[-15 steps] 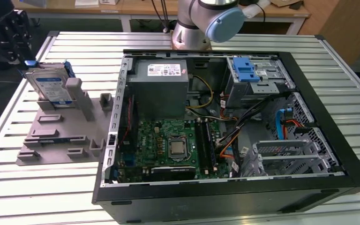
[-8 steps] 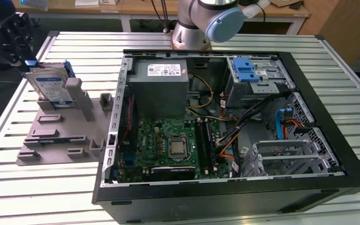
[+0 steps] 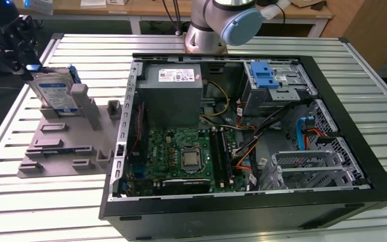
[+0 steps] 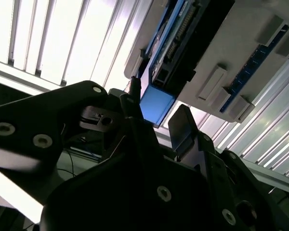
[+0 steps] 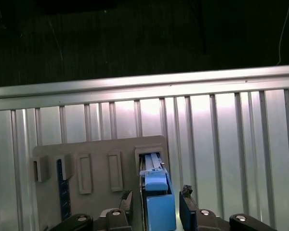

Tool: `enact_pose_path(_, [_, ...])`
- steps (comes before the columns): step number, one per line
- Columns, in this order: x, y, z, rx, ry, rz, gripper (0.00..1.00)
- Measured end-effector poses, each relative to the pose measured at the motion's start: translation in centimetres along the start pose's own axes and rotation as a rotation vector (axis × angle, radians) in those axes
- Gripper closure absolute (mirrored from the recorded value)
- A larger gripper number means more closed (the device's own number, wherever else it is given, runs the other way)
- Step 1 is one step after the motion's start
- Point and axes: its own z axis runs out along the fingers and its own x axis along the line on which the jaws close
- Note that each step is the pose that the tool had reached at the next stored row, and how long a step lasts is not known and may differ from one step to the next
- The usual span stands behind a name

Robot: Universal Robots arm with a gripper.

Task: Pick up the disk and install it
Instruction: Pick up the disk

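Disk: the flat silver hard drive in a blue plastic caddy (image 3: 54,91) is standing on edge in the grey slotted fixture block (image 3: 59,146), at the exterior view's left.
Claw: the black gripper (image 5: 156,198) is hovering with its fingers (image 5: 126,199) apart, straddling the caddy's blue end.
Case: the open black computer tower (image 3: 247,218) is lying just right of the block on the slatted metal table (image 3: 39,212).

table (image 3: 39,212): under everything; it bears the fixture block (image 3: 59,146) and the computer case (image 3: 247,217).
fixture block: on the exterior view's left of the computer case, just beside it.
disk (image 3: 54,93): upright in a slot at the far end of the fixture block.
gripper (image 3: 30,66): at the disk's far edge, one finger on each side, both apart from it.
arm base (image 3: 203,38): behind the computer case.
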Motion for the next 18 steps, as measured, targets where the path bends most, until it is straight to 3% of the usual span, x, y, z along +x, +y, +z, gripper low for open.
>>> enact_pose_path(6, [0.01,0.09,0.62,0.0002,0.0001,-0.036,0.49])
enact_pose_path(18, [0.02,0.12,1.88,0.0016,0.0017,-0.036,0.49])
